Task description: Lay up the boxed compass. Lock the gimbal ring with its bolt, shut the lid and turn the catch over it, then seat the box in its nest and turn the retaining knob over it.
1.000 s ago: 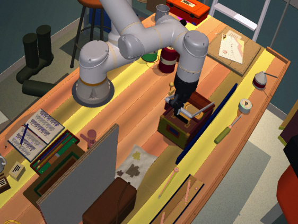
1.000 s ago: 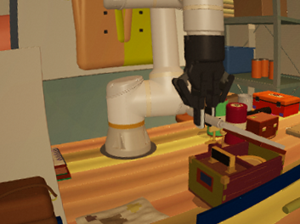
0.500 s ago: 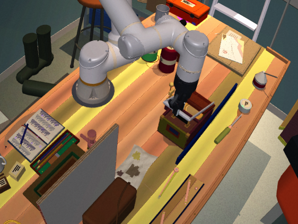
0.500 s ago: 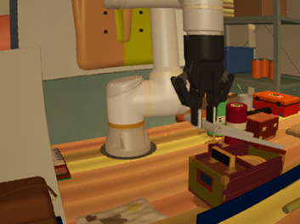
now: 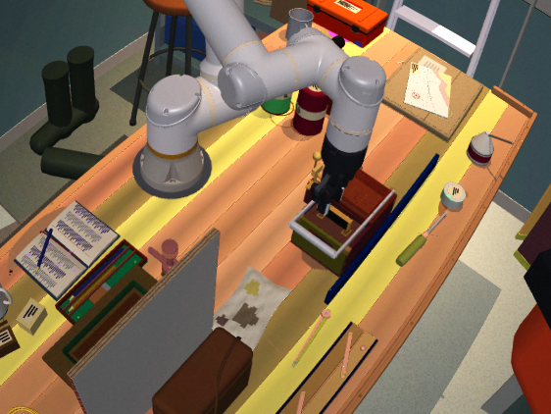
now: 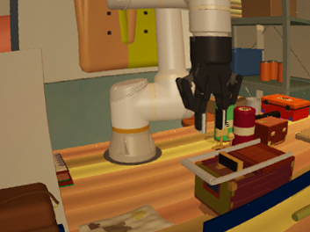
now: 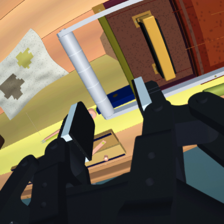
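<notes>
In the middle of the bench the compass box (image 5: 343, 216) (image 6: 242, 175) (image 7: 161, 48) sits with its reddish-brown lid shut and a brass piece standing beside the lid. A grey bail handle (image 5: 338, 235) (image 6: 236, 162) (image 7: 85, 73) lies level around the box top. My gripper (image 5: 323, 208) (image 6: 213, 125) (image 7: 108, 111) hangs just above the box on its far side, open and holding nothing. A brass post with a ball top (image 5: 317, 167) stands just behind the box.
A small brown chest (image 6: 271, 130) and a red canister (image 5: 310, 110) (image 6: 243, 124) stand behind the box. A long blue rail (image 5: 387, 220) (image 6: 271, 200) runs along its near side, with a green-handled screwdriver (image 5: 416, 243) beyond. A stained cloth (image 5: 250, 306) (image 6: 124, 227) (image 7: 22, 73) lies to the left.
</notes>
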`<state>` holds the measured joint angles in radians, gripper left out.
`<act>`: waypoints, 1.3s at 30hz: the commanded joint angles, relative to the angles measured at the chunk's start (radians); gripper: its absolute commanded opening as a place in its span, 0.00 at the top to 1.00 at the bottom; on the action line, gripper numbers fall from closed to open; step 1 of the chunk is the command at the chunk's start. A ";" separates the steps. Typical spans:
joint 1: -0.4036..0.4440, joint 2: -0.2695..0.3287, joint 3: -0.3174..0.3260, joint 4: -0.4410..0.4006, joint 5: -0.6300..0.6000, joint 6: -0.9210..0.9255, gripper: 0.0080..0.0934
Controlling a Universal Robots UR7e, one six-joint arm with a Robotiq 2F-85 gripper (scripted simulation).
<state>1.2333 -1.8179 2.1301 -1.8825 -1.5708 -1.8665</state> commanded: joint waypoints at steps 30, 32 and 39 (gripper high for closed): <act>0.000 -0.007 -0.019 0.024 0.000 0.000 0.58; 0.000 -0.010 -0.027 0.034 0.000 0.000 0.58; 0.000 -0.022 -0.065 0.085 0.000 0.000 0.58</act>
<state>1.2333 -1.8401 2.0650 -1.7963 -1.5708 -1.8665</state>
